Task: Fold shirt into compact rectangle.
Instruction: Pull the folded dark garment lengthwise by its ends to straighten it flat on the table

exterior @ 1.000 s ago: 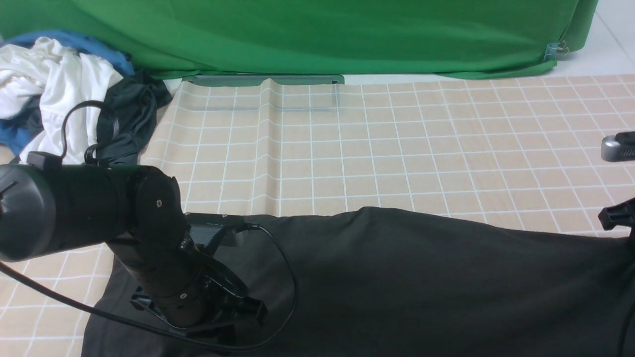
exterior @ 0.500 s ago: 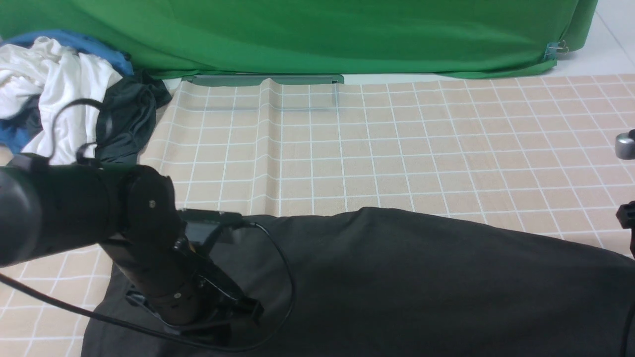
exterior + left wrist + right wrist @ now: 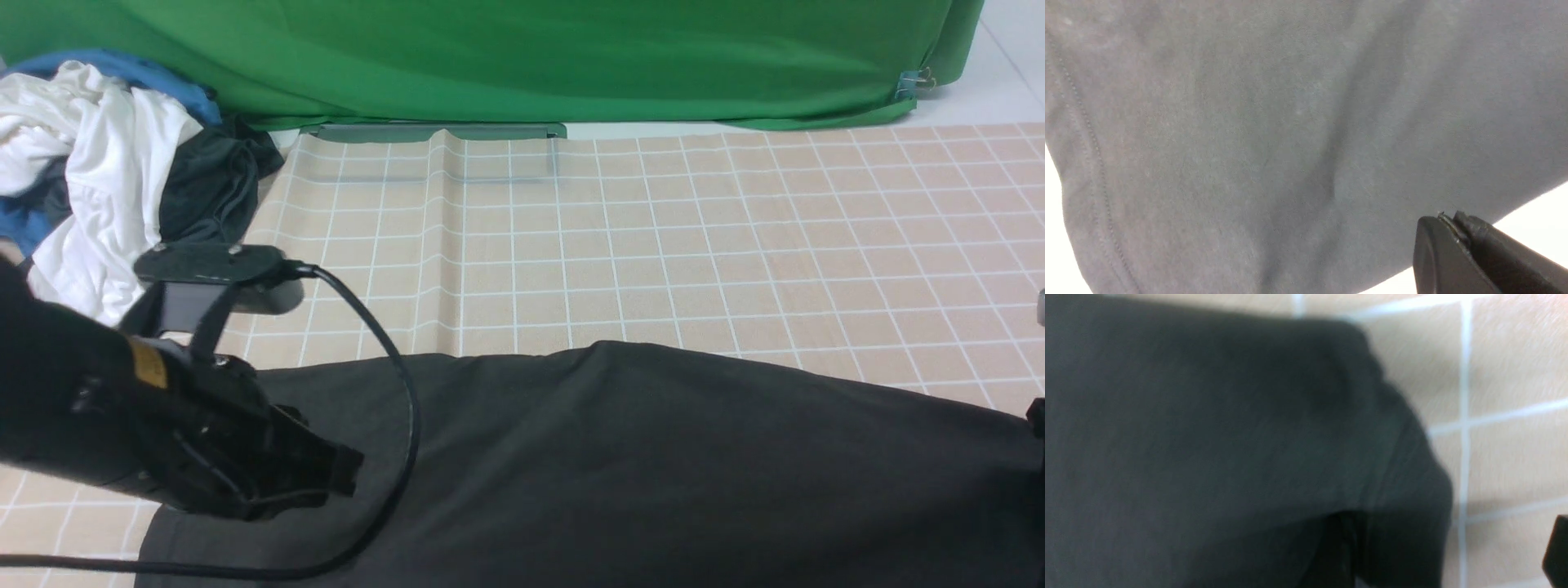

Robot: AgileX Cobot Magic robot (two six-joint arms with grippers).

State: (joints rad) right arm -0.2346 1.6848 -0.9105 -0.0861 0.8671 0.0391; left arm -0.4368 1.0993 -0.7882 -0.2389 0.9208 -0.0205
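Note:
The black shirt (image 3: 653, 465) lies spread across the near part of the checked tablecloth (image 3: 653, 245), reaching from the left to the right edge of the front view. My left gripper (image 3: 347, 471) hovers over the shirt's left end, its jaws pressed together with nothing between them. In the left wrist view the shut left gripper (image 3: 1447, 222) sits in front of the shirt (image 3: 1249, 122), far from a hem seam. My right gripper (image 3: 1449, 551) stands open at the shirt's right end (image 3: 1208, 437); one fingertip (image 3: 1557, 547) is over bare cloth, the other is dark against the fabric.
A pile of white, blue and dark clothes (image 3: 98, 163) lies at the back left. A green backdrop (image 3: 522, 57) closes the far side. The left arm's cable (image 3: 392, 392) loops over the shirt. A bit of the right arm (image 3: 1038, 416) shows at the right edge.
The left arm swung back to the left and turned, its camera bracket now raised. The right gripper opened, and the right arm slid out toward the right edge.

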